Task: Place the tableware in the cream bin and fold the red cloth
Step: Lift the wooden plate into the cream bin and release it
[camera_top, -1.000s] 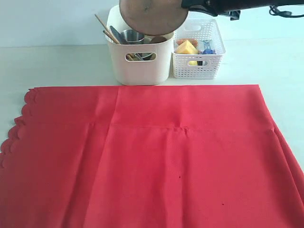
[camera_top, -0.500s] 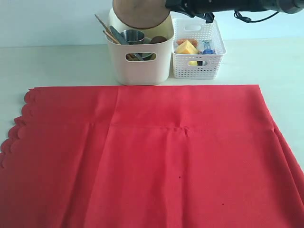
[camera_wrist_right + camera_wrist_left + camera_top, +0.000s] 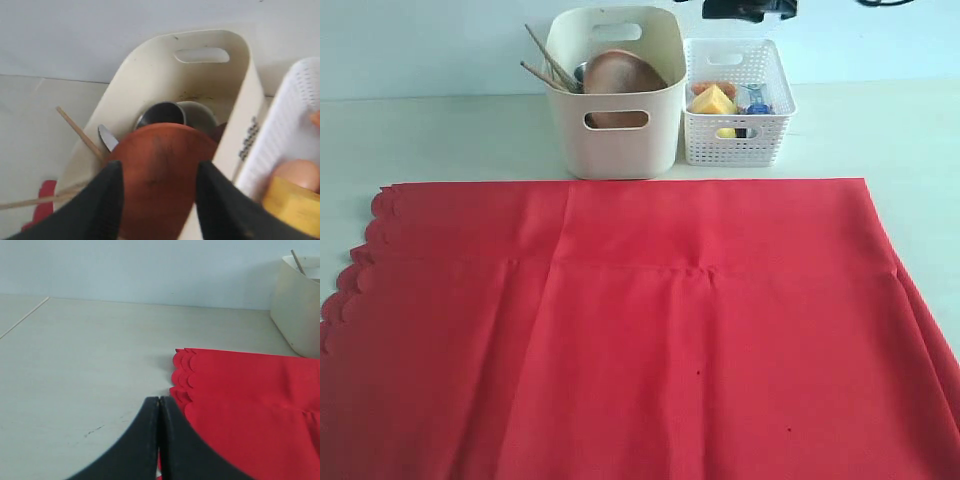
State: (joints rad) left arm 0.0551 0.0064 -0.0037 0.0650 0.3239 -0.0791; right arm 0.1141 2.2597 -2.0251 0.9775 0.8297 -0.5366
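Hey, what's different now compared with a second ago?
The round brown wooden plate went from hanging above the cream bin down into it, where it now sits tilted. The right claw let it go and stands open over it. The red cloth, the white basket and the shut left claw stayed as they were.

The left gripper (image 3: 158,401) is held closed tight; the right gripper (image 3: 159,169) is held parted.
In the left wrist view the two black fingers (image 3: 140,445) are seen pressed flat against each other along their whole visible length, the tips meeting in a single seam, and the gripper is carried low and roughly level. In the right wrist view the dark fingers (image 3: 107,205) are seen spread well apart and pointed downward, a wide gap being left between them. In the exterior view only a dark piece of the right arm (image 3: 750,8) is caught at the upper edge, right of the middle.
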